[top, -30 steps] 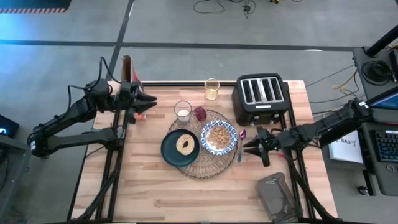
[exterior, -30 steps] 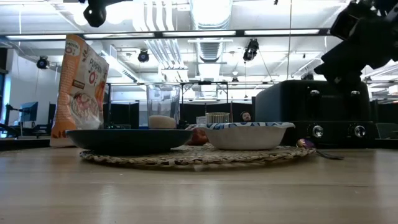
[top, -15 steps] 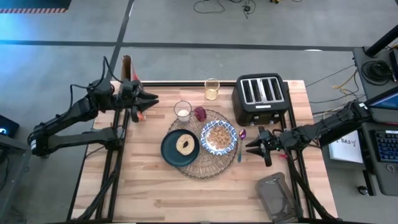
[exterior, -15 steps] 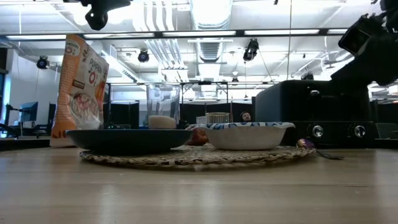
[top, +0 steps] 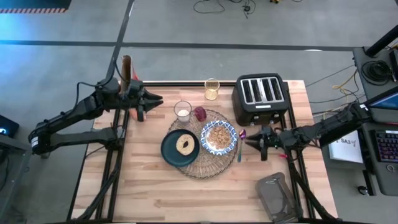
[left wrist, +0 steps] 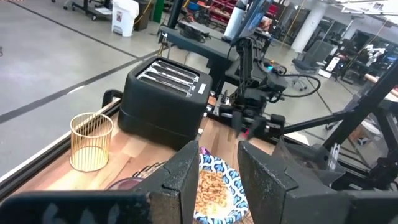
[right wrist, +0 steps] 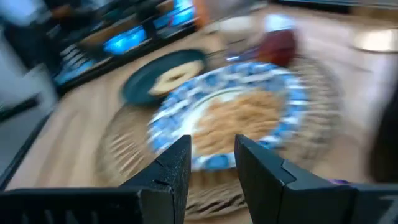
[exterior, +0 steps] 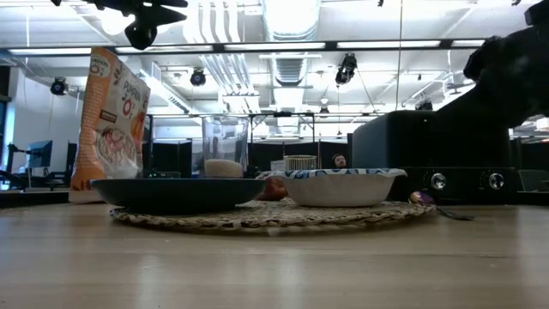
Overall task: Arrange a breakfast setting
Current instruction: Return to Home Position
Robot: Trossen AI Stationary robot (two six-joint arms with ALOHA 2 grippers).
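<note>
L gripper point(top: 155, 101): hangs off the placemat point(top: 208, 167)'s back-left, by the cereal bag point(top: 127, 68). Fingers point(left wrist: 180, 180) part-open, bowl visible thru the gap, nothing held.
R gripper point(top: 250, 142): just right of the placemat, tips aimed at it. The wrist view shows 2 fingers apart, empty.
Spoon point(top: 239, 148): flat on the table along the placemat's right edge, between placemat & R gripper tips. Contact: can't tell.
Plate point(top: 169, 149): placemat's left part, hanging over its edge, bagel point(top: 185, 145) on it.
Bowl point(top: 219, 137): placemat's right part, just beside the plate, cereal inside.
Glass point(top: 182, 111): at the placemat's back-left rim; on or off it, can't tell.
Apple point(top: 199, 114): placemat's back edge, just right of the glass.
Toaster point(top: 261, 96): back-right of the placemat, 4 slots, behind R gripper.
Wire cup point(top: 212, 89): behind the placemat, left of the toaster.
Clear bin point(top: 277, 196): front-right of the placemat, well apart.
High view: bagel, cereal, bin.
Low view: milk sits low in the glass; rims hide the food.
L wrist view: R arm shows past the toaster.
</note>
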